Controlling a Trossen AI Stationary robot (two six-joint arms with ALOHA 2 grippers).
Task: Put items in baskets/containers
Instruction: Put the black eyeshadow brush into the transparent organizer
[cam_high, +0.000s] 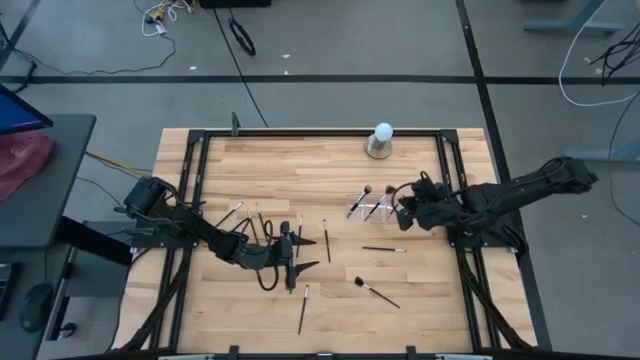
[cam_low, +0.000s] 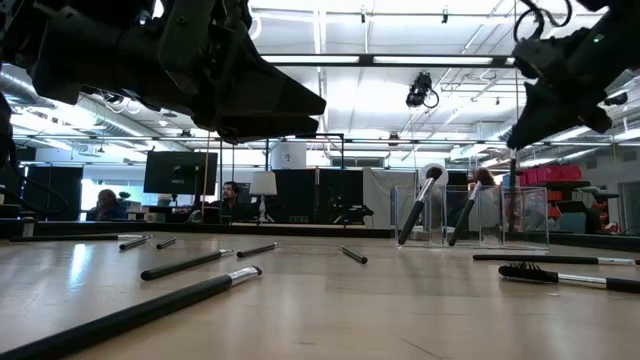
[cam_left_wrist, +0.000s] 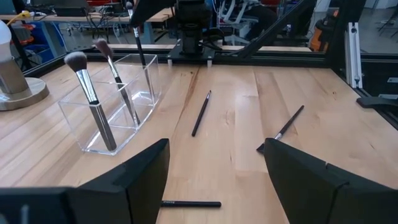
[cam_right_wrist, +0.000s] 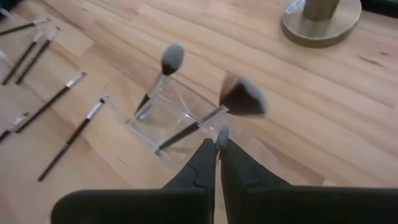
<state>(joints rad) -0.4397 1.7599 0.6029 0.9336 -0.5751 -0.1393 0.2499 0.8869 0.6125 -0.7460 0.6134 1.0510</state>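
Clear holder (cam_high: 368, 207): I see it on the tabletop, nearer the far edge and the right side, just beside my right claw.
Brushes in the holder: two stand tilted inside it, a grey-tipped brush (cam_left_wrist: 76, 61) and a reddish-brown brush (cam_right_wrist: 242, 99).
Right claw (cam_right_wrist: 218, 144): it hangs just over the holder, pinched tight on a thin brush (cam_right_wrist: 221, 136) whose tip pokes out between the fingers.
Loose brushes: many lie flat on the wood. One fluffy dark brush (cam_high: 374, 291) lies toward the near edge, and a thin dark brush (cam_high: 384, 249) lies near the right claw.
Left claw (cam_high: 292, 254): I hold it over the middle of the tabletop, fingers spread wide with nothing in them, loose brushes around it.
White ball on a round base (cam_high: 380, 140): it sits at the far edge.
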